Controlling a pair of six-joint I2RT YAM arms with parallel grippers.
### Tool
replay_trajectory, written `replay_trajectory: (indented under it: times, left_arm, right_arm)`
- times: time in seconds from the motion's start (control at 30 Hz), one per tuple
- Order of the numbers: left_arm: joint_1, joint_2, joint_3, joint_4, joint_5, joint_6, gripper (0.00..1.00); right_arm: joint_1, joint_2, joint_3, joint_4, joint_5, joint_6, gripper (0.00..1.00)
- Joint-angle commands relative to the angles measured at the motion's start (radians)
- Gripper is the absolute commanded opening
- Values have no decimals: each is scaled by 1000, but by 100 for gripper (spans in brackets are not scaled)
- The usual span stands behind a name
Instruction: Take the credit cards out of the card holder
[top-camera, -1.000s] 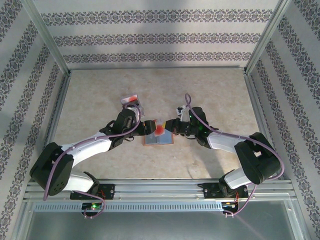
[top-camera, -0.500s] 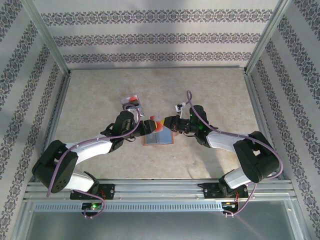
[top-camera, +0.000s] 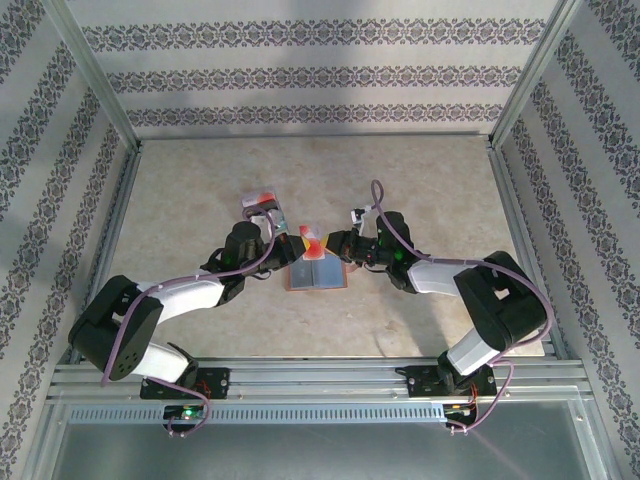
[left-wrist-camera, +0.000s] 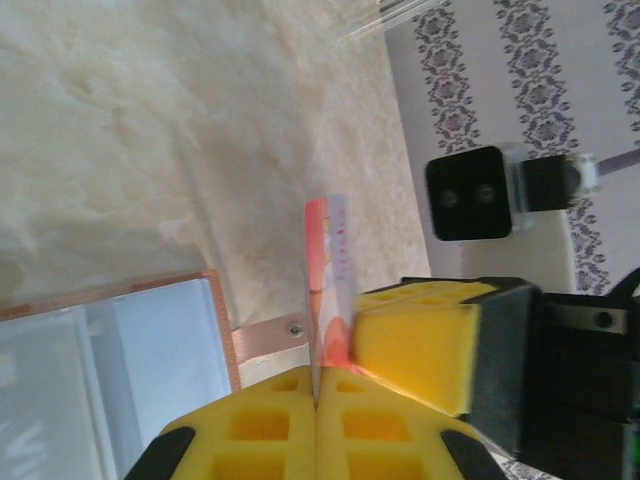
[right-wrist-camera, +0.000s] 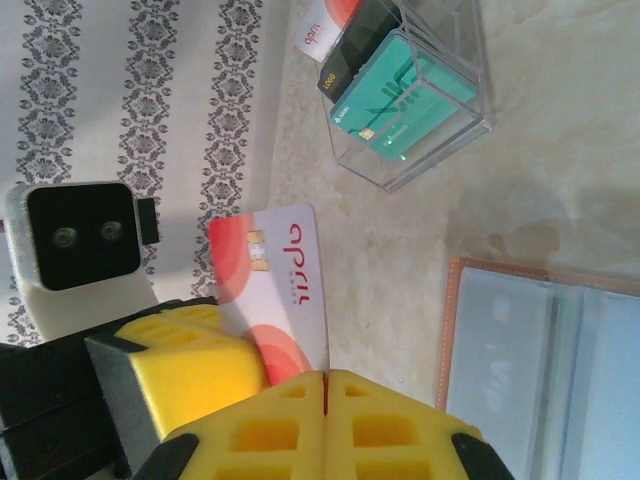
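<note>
Between the meeting jaws, left gripper (left-wrist-camera: 316, 420) and right gripper (right-wrist-camera: 326, 420) are both pinching one red credit card (right-wrist-camera: 270, 270), projecting lengthwise ahead.

Bright, even overhead light washing table (top-camera: 200, 180); soft shadows pooling under arms (top-camera: 190, 295); left gripper (left-wrist-camera: 316, 400) blurring up close; glare glinting on clear box (right-wrist-camera: 476, 70).
</note>
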Motion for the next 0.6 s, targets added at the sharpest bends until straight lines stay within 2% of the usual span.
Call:
replay_trajectory:
  times: [0.0, 0.1, 0.27, 0.33, 0.5, 0.57]
  left_arm:
    - [-8, -2, -21, 115, 35, -48, 0]
    - [-6, -2, -38, 186, 26, -84, 0]
    - [-4, -18, -84, 329, -35, -132, 0]
    - [-4, -31, -91, 344, -54, -133, 0]
    - [-3, -54, -93, 332, -73, -120, 0]
    - [-4, -51, -94, 339, -71, -124, 0]
  right_arm:
    - [36, 1, 19, 125, -68, 21, 11]
    - [48, 10, 19, 160, -65, 39, 18]
    - [54, 19, -8, 250, -34, 90, 46]
    - [61, 23, -23, 300, -17, 113, 52]
    - [101, 47, -18, 399, 18, 151, 53]
    - [115, 69, -7, 438, 27, 164, 45]
